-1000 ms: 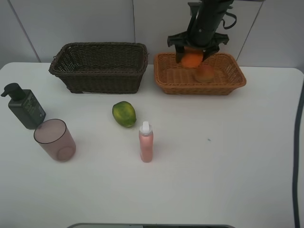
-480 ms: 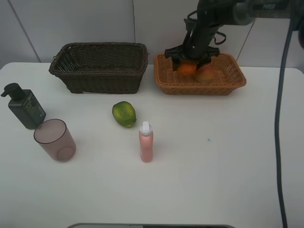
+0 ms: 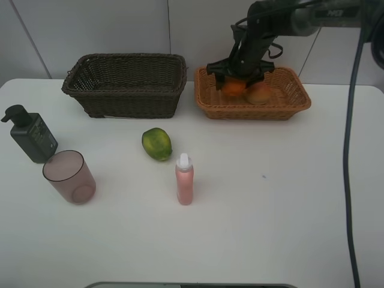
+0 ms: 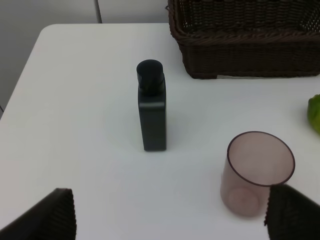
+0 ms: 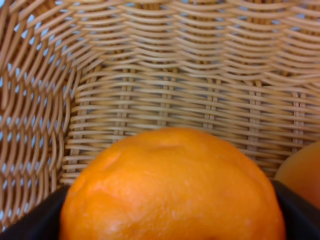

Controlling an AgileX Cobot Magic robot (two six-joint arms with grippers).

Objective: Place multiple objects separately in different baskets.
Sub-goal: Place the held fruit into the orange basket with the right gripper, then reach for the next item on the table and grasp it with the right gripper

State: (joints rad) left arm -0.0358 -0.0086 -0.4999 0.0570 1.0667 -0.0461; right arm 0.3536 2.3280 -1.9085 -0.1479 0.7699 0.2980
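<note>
My right gripper (image 3: 235,77) is down inside the orange-tan basket (image 3: 294,105), shut on the orange (image 3: 234,87). In the right wrist view the orange (image 5: 172,185) fills the space between my fingers, low over the basket's weave (image 5: 150,75). The red-yellow fruit (image 3: 259,93) lies in the same basket, right beside the orange. The dark brown basket (image 3: 126,84) looks empty. The green fruit (image 3: 156,144), pink bottle (image 3: 184,180), pump bottle (image 3: 33,137) and mauve cup (image 3: 69,177) stand on the table. My left gripper (image 4: 170,215) is open, near the pump bottle (image 4: 151,107) and cup (image 4: 257,172).
The white table (image 3: 270,210) ends at a tiled wall behind the baskets. A dark cable (image 3: 348,150) hangs down the right side. The dark basket (image 4: 240,50) and the green fruit's edge (image 4: 315,112) show in the left wrist view.
My right gripper has come down with the orange from above the orange-tan basket into it, beside the red-yellow fruit. Nothing else has moved.
</note>
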